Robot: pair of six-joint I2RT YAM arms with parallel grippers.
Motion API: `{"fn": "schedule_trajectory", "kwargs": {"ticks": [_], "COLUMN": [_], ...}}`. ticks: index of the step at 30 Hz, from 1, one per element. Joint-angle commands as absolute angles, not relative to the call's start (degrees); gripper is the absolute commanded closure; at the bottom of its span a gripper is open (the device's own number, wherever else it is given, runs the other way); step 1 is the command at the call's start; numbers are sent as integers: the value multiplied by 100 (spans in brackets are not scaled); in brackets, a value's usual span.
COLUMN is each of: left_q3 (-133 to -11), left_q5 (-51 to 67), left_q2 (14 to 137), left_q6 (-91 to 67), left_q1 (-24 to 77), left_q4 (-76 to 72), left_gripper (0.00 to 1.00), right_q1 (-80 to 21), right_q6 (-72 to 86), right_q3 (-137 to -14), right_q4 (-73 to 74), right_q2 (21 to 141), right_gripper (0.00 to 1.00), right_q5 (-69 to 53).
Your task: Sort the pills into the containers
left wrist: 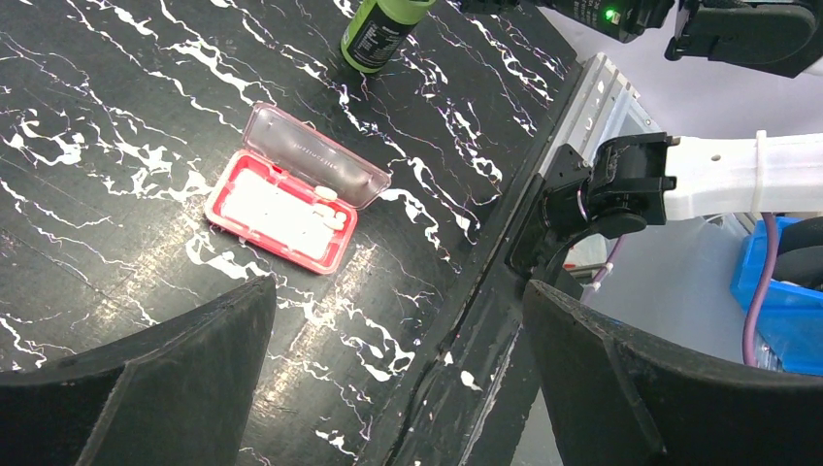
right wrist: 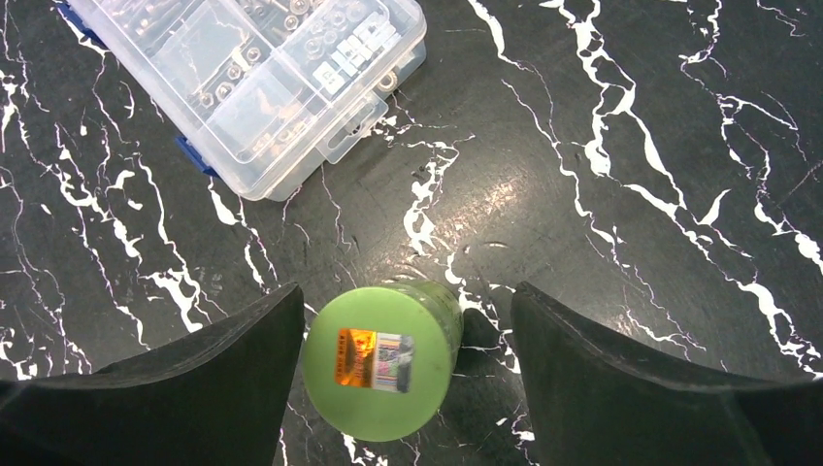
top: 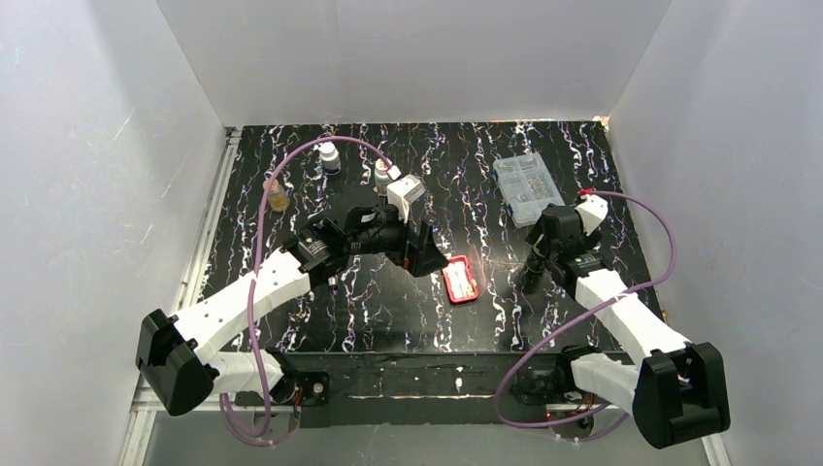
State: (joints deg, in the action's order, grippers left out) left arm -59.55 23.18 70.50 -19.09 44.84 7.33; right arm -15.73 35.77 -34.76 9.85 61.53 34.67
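Right gripper open around the upright green bottle, toward the worktop's right edge (left gripper also wide): I would rise straight up, without nudging it.

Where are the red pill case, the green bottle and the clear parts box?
red pill case [left wrist: 267, 199]: left wrist view, on a bare part of its whitish insert.
green bottle [right wrist: 378, 359]: right wrist view, on the sticker on its upper end.
clear parts box [right wrist: 243, 87]: right wrist view, on its transparent lid.
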Motion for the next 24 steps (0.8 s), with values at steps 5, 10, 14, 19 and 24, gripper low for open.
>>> {"fn": "schedule_trajectory", "kwargs": {"ticks": [5,10,14,19,24], "left_q3": [-5883,-5848,-5831,-5688,-5487], "left_q5": [2375,2115,1578,1088,948], "left_q2": [7013,7019,7034,7195,7540], "left_q6": [-1939,-2092,-2373,-2840,-3375], "left_q1": [4457,4450,4416,4364,4359], "left_q4": [637,668,846,977,804], "left_gripper": [2,2,2,9,24], "right_q1": [-1554,-1560,-1556,-1692,-2495], "right_q6": [3708,3720,3481,3313,3524], "right_q3": [-3778,-4465,-5078,-5481,-5620], "right_q4": [1534,2486,3154,3684,3942], "right_q2": [5855,5679,5487,5381,5544], "right_gripper": [9,7,7,7,12], "right_q5": [3389,3069,2361,1006,728]}}
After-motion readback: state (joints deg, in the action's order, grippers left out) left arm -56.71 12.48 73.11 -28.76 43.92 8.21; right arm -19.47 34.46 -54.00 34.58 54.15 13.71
